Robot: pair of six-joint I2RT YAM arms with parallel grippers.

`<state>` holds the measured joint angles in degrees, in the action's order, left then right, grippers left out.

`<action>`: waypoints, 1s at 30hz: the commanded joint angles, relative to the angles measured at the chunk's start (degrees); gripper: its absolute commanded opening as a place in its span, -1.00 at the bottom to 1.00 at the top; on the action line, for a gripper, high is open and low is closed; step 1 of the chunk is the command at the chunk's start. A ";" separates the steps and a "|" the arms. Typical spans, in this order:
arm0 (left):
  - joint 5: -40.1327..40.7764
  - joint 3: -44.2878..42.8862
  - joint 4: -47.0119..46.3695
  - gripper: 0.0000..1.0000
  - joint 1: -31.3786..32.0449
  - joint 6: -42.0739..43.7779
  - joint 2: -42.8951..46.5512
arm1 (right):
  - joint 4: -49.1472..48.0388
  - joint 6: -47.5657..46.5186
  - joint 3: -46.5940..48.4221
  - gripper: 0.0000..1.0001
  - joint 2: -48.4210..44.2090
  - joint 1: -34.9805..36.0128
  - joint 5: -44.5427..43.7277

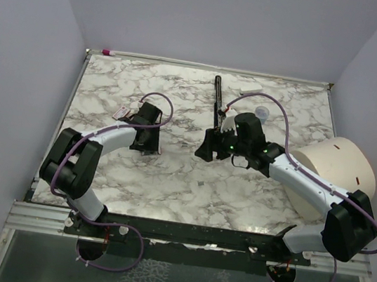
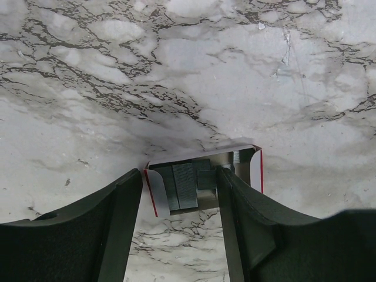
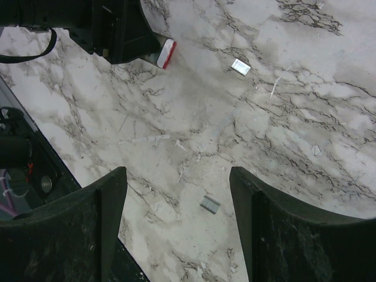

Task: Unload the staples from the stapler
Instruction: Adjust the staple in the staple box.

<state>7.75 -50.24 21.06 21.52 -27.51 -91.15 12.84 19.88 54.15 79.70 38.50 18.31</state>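
In the left wrist view the red-and-white box of staples (image 2: 202,176) lies on the marble with its grey inside showing, right at the tips of my left gripper (image 2: 179,171). The jaws stand apart: the left finger is beside the box's left edge, while the right finger (image 2: 235,200) crosses its middle. The right wrist view shows the box (image 3: 167,54) next to the left gripper's black body. My right gripper (image 3: 178,173) hovers open over a short strip of staples (image 3: 210,204). Another strip (image 3: 240,67) lies farther off. From above, the left gripper (image 1: 148,143) and right gripper (image 1: 205,151) face each other.
A long thin black bar (image 1: 218,96) and a small white block (image 1: 251,86) lie at the back of the marble table (image 1: 168,180). A large cream cylinder (image 1: 336,174) stands at the right edge. Thin silvery slivers (image 3: 279,82) are scattered on the marble.
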 commanded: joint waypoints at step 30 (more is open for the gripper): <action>-0.28 0.75 2.42 0.24 0.19 -1.47 5.85 | -0.98 -0.69 0.28 0.41 1.07 -0.26 0.00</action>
<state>8.08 -49.80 22.22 21.52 -28.21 -88.55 12.80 19.81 54.15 79.83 38.50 18.35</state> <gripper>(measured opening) 0.603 0.703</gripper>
